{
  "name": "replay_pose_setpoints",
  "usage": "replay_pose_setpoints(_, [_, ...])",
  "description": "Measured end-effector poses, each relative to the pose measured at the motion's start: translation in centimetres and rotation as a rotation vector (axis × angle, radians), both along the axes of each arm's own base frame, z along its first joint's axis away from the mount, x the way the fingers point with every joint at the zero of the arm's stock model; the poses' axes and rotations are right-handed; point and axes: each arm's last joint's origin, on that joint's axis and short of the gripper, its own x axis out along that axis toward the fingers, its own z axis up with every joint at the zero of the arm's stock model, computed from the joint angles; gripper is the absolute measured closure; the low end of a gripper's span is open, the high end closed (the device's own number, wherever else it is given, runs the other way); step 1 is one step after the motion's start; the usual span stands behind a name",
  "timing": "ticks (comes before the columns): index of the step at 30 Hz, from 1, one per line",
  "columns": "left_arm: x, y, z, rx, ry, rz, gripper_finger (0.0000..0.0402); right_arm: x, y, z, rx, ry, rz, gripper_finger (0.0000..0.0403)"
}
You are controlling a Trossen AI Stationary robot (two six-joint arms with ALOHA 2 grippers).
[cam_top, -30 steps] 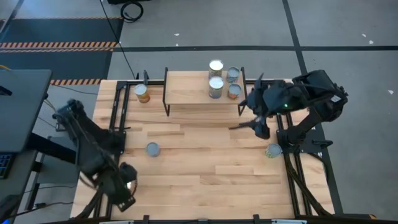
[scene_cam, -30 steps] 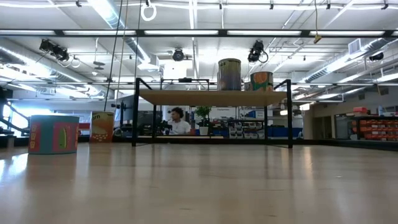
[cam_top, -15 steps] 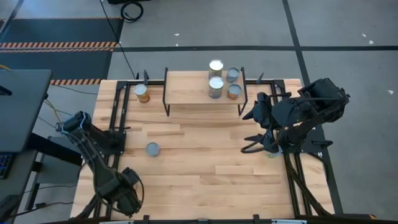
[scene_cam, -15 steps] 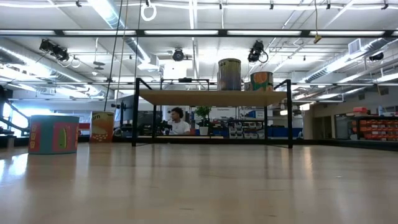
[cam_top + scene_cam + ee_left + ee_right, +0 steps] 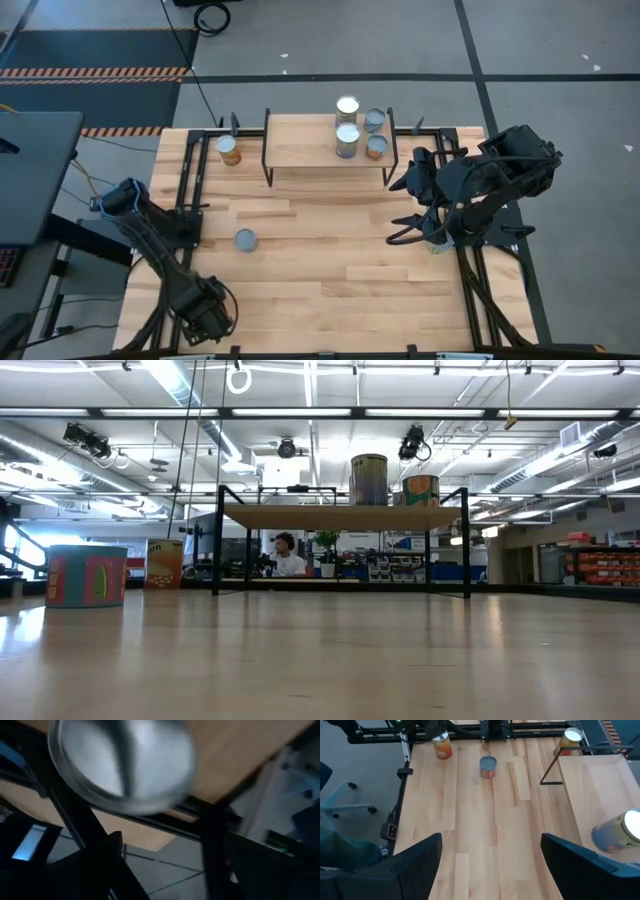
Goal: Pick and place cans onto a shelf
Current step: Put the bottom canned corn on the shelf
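The shelf (image 5: 310,150) stands at the table's far side and carries several cans (image 5: 347,140), which also show in the low view (image 5: 368,480). An orange can (image 5: 229,150) stands on the table left of the shelf. A blue-grey can (image 5: 245,240) stands mid-left. A green can (image 5: 438,244) is partly hidden under my right arm. My right gripper (image 5: 398,232) is open and empty just left of it. My left gripper (image 5: 205,312) is at the near left corner, over a silver can top (image 5: 120,765). That orange can (image 5: 441,745) shows in the right wrist view.
Black frame rails (image 5: 185,190) run along the table's left and right edges. The middle of the wooden tabletop (image 5: 330,250) is bare. A person (image 5: 288,560) sits far behind the table in the low view.
My right gripper has gone toward the table's near edge, away from the shelf, and stopped beside the green can. My left arm has lowered its gripper at the near left corner. No can has moved.
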Motion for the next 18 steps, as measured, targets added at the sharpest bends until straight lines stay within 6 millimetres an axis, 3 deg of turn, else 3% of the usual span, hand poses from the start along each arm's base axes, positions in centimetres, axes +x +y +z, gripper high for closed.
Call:
replay_pose_setpoints(6, [0.0,1.0,-2.3,-0.010,-0.006,-0.042,0.0047,0.0,0.0,0.0,-0.022,0.000,0.019,0.0057])
replay_pose_setpoints(13, [1.5,2.2,-3.0,0.019,-0.112,-0.060,0.0047,0.2,-0.6,0.0,-0.030,0.001,0.002,0.0057])
replay_pose_setpoints(18, [3.4,2.8,-2.2,0.032,-0.209,-0.021,0.0047,0.4,-1.1,0.0,-0.025,0.006,-0.007,0.0057])
